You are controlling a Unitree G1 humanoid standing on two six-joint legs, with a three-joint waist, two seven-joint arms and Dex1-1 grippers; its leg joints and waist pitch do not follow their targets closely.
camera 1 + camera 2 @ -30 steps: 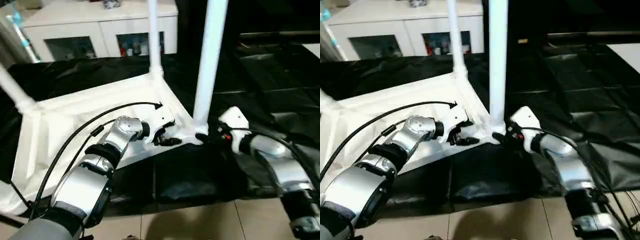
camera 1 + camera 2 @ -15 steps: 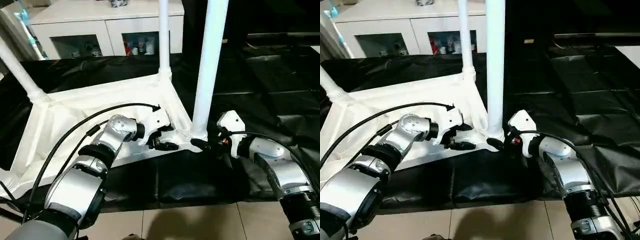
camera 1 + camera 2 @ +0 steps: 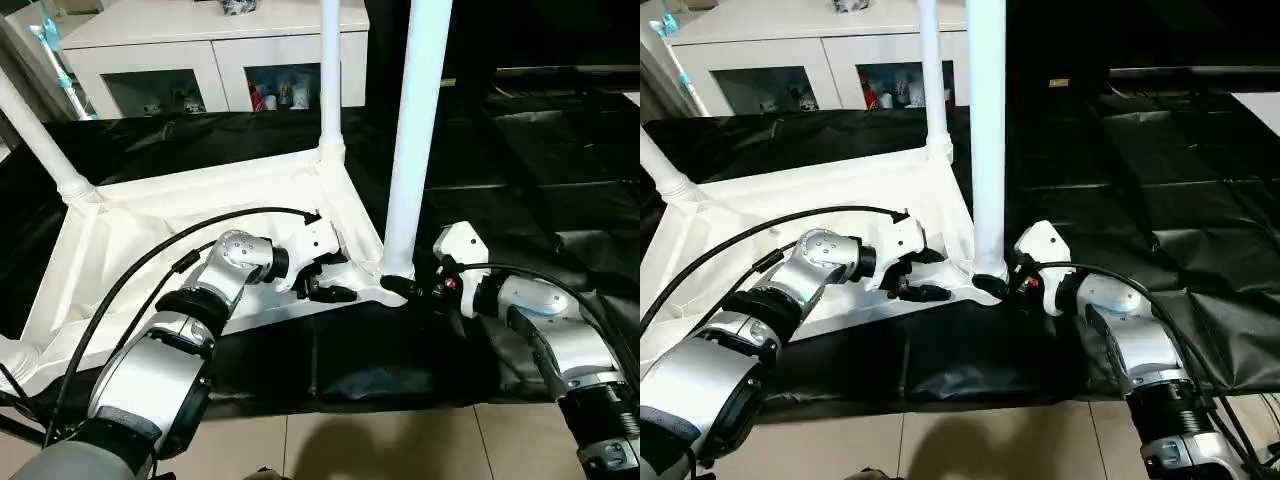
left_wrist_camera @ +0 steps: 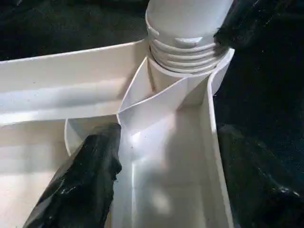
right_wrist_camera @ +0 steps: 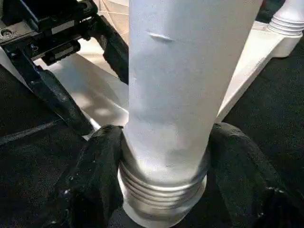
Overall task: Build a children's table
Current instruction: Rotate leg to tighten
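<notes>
Black-covered table [image 3: 520, 180] | right tool [image 5: 164, 190] clamps leg [image 5: 185, 80] | left tool [image 4: 161, 171] straddles top's rim [image 4: 216, 142]

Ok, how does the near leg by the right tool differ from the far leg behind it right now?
The near leg looks thicker and closer; the far leg looks thinner and stands at the corner toward the cabinet. The near leg has the right tool closed around its threaded base, with rings of thread showing above the socket; nothing touches the far leg. Both are white, upright, and set in corner sockets of the upside-down table top.
</notes>
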